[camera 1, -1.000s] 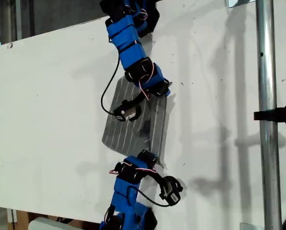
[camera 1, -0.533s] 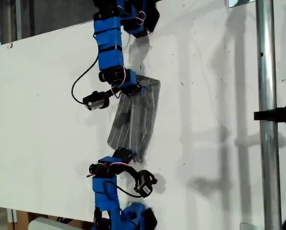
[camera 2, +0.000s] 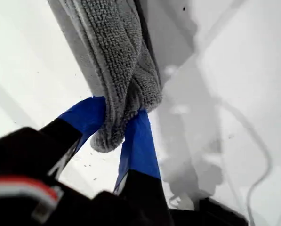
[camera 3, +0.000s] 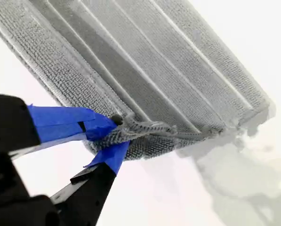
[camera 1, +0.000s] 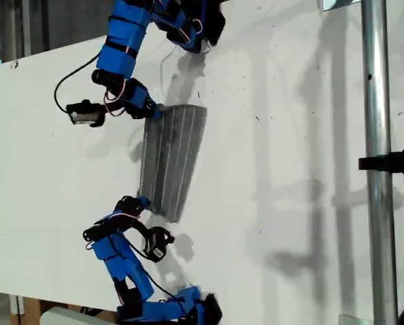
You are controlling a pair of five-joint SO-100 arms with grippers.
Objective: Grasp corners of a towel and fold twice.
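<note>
Your first claw [camera 2: 116, 123] pinching folded towel [camera 1: 169, 157] corner; your second claw [camera 3: 113, 136] pinching another corner [camera 3: 131, 133]. Towel held doubled over white table [camera 1: 289, 169], both claws gripping.

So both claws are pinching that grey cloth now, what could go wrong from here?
My first gripper holds only a small bunched tip of the towel, so that tip could slip out if I pull.

My second gripper likewise pinches just the edge layers; one layer might drop free and spoil the fold.

The folded towel already looks skewed in the exterior view, so the edges may end up misaligned.
</note>
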